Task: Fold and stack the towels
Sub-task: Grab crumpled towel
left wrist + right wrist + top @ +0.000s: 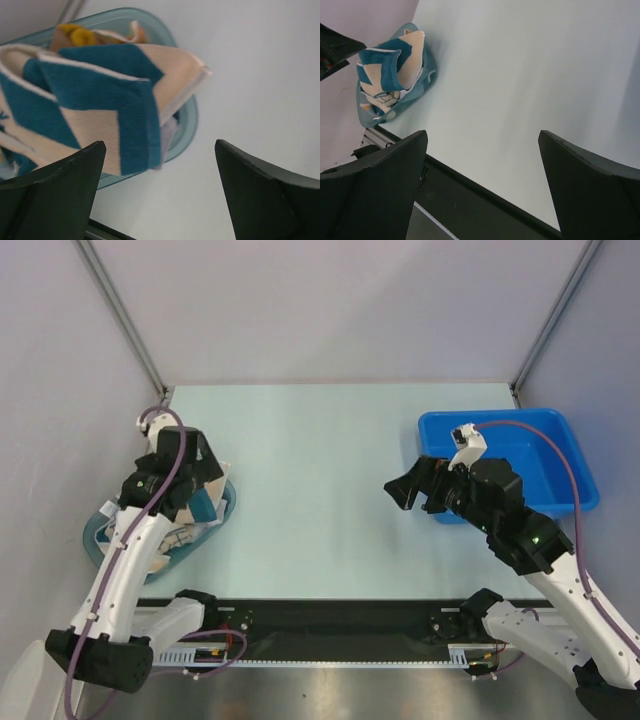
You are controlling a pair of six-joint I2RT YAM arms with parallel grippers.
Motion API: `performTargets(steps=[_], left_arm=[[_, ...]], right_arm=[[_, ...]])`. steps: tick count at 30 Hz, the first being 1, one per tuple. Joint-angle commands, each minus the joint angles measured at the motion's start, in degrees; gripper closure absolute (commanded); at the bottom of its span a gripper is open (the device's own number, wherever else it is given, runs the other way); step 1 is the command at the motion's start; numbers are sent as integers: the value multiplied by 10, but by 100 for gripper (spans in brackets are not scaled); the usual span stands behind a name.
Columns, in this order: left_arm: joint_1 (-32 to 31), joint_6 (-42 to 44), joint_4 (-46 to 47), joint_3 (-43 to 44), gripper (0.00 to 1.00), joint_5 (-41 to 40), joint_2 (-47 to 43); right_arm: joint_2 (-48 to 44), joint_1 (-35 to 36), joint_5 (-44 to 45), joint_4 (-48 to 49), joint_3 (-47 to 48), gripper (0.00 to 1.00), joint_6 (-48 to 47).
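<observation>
A translucent teal tub point(422, 85) is seen at the corner of the pale table point(530, 70). It is heaped with towels, a teal-blue and cream towel point(382, 62) lying uppermost, raised above the tub's rim. Well apart from the tub, the right gripper point(482, 135) is held with its dark fingers point(375, 190) spread wide, nothing between them. A black rail point(465, 197) is seen running along the table edge from just beside the tub.

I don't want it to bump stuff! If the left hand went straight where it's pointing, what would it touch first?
Probably the blue-and-cream towel heaped in the teal tub; its hanging edge sits midway between the open fingers of the left hand. Depth is unclear, so it might slip past onto the table.
</observation>
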Motion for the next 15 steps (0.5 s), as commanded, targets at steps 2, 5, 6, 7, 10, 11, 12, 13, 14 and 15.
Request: performTargets(steps=[2, 5, 6, 7, 10, 11, 12, 13, 14, 15], left_arm=[[91, -62, 14, -48, 2, -40, -11], [126, -83, 44, -90, 6, -35, -6], [130, -95, 45, -95, 8, -40, -2], [134, -102, 43, -106, 10, -47, 1], [139, -112, 61, -134, 18, -59, 16], [140, -111, 67, -139, 21, -62, 19], [142, -113, 74, -143, 26, -68, 21], [143, -113, 79, -150, 36, -68, 28], [143, -113, 80, -151, 40, -66, 31], [163, -113, 79, -151, 43, -62, 34]], right_arm=[[-17, 0, -50, 56, -15, 0, -17], [-12, 1, -60, 57, -24, 0, -24], [-10, 0, -61, 57, -25, 0, -26], [-8, 0, -62, 53, -25, 0, -31], [-3, 0, -58, 46, -27, 0, -38], [-4, 0, -56, 45, -28, 0, -38], [-3, 0, -53, 44, -28, 1, -39], [-5, 0, -53, 43, -28, 0, -38], [-5, 0, -54, 44, -27, 0, -39], [-9, 0, -57, 44, -27, 0, -39]])
